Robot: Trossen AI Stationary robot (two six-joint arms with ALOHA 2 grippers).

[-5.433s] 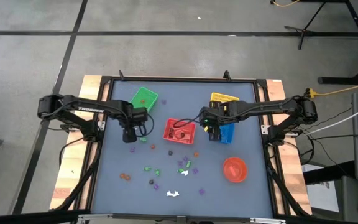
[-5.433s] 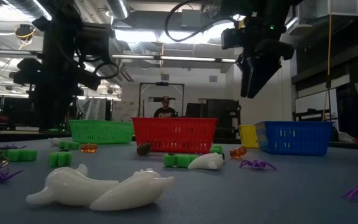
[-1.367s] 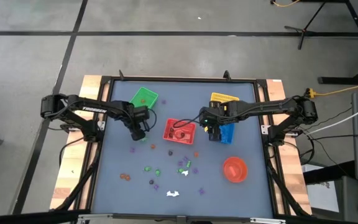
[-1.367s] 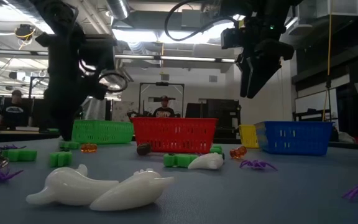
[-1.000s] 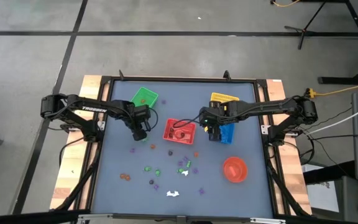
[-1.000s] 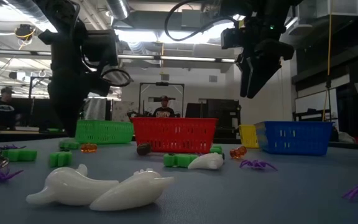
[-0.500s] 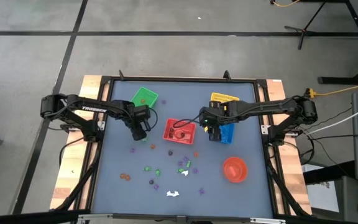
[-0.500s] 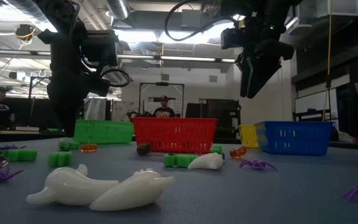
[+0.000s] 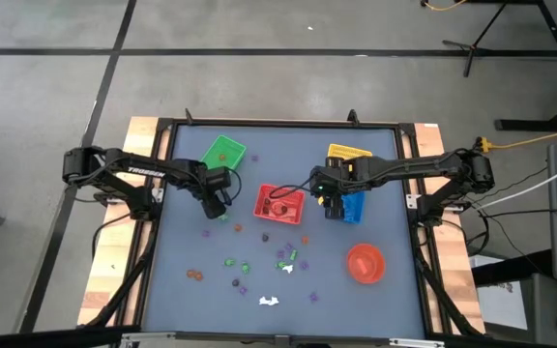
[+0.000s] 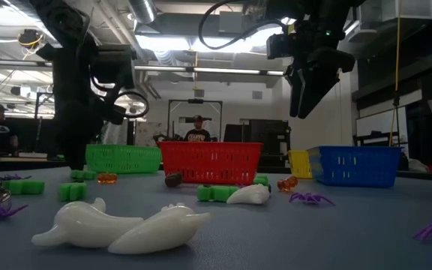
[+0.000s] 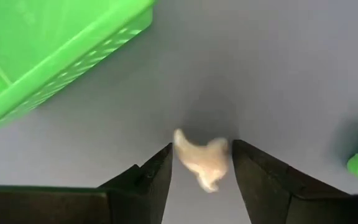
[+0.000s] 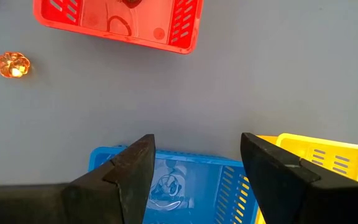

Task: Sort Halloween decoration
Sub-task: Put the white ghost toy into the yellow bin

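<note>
Left gripper (image 11: 201, 163) fingers parted around a pale trinket (image 11: 202, 158) (blurred), beside the green basket (image 9: 224, 153) near the table's far edge. Right gripper (image 12: 194, 171) part open, empty, above the blue basket (image 12: 173, 177). Four baskets.

The left gripper (image 9: 218, 209), which had hung higher over the table's scattered trinkets, came down beside the green basket (image 9: 224, 152) and then parted its fingers (image 11: 157, 177), leaving a pale trinket (image 11: 202, 159) blurred between them above the grey table (image 11: 260, 68).
</note>
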